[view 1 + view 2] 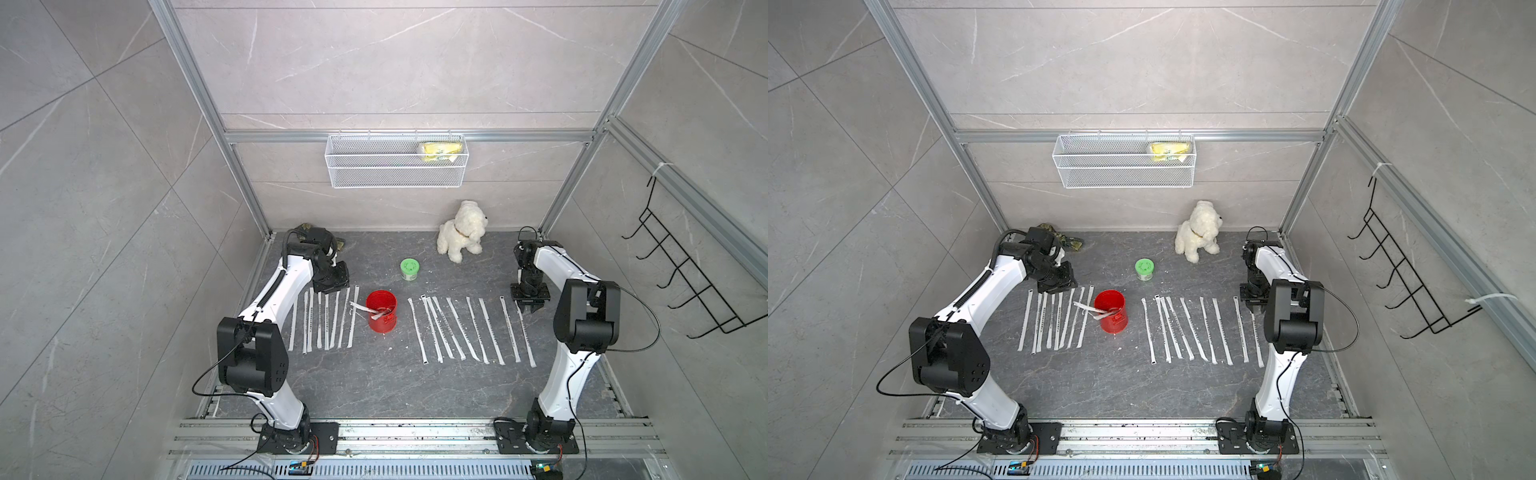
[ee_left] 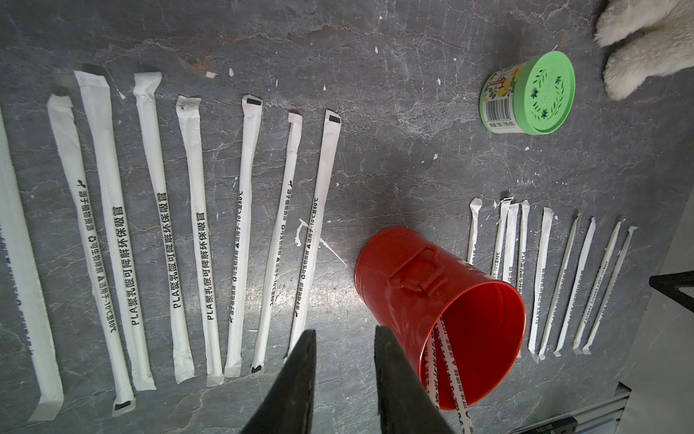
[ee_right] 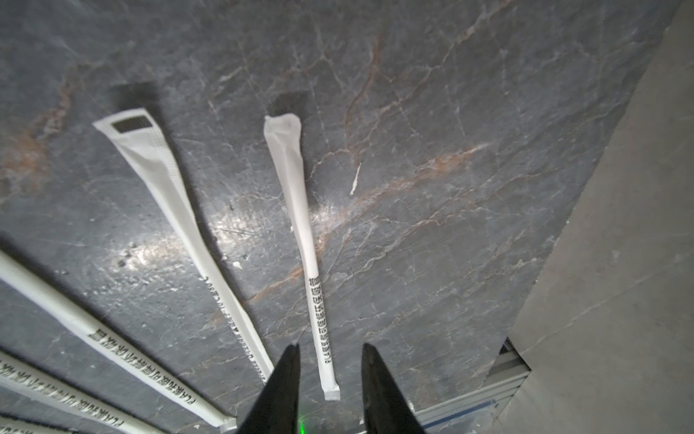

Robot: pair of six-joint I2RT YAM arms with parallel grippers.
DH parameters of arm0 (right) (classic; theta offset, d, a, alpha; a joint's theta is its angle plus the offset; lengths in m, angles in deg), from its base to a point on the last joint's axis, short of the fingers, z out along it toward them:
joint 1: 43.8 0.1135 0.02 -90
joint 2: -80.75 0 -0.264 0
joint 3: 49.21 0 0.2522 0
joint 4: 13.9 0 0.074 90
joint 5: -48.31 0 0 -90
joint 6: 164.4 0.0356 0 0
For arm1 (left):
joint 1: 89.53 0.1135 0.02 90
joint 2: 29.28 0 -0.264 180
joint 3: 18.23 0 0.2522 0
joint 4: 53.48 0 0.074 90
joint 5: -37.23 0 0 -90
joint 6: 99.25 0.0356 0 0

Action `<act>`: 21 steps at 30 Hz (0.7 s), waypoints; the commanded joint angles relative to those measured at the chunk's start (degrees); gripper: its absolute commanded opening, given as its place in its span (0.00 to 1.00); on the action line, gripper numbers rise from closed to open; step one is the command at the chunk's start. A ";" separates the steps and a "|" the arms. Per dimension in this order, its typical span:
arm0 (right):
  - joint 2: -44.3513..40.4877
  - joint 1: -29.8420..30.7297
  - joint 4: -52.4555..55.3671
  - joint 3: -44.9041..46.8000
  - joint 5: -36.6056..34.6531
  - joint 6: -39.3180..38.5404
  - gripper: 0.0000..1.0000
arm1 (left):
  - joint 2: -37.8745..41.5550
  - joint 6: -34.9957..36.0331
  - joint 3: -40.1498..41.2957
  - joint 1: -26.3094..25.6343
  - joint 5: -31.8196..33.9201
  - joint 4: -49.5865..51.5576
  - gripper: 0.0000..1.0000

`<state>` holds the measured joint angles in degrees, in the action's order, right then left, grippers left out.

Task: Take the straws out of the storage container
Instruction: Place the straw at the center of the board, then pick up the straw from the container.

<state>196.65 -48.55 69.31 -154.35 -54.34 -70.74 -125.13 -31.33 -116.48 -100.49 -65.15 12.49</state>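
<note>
I saw the storage container [image 1: 384, 326] standing upright near the middle of the table [image 1: 374, 386], mouth up, between 2 rows of straws. At least 2 straws [image 1: 361, 308] sat in it, leaning over the rim toward the left arm's side, their long axes slanted.

The left row [image 2: 199, 233] lay flat and side by side, each long axis running from the near edge toward the back wall. The right row [image 2: 542, 278] lay the same way but fanned, far ends tipped toward the storage container.

The left gripper [image 2: 344, 330] hung beside the storage container, fingers spread, nothing between them. The right gripper [image 3: 331, 345] was spread too, over the far end of the outermost straw [image 3: 300, 210], which lay flat and unpinched.
</note>
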 commanded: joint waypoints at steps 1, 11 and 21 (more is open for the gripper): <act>-0.25 0.19 1.87 -0.88 0.02 0.98 0.33 | 1.05 0.95 0.69 -0.20 -1.43 -0.48 0.31; -15.07 2.46 -0.48 1.13 9.47 2.46 0.37 | 11.92 1.86 5.77 -2.65 -0.94 -0.87 0.34; -21.55 13.09 -3.32 3.84 10.33 3.48 0.40 | 35.30 -4.32 21.03 -5.42 7.84 -4.35 0.45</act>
<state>175.25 -37.08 66.84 -151.83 -44.63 -68.38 -95.21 -33.02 -98.23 -106.00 -60.91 9.62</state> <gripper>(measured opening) 0.399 0.446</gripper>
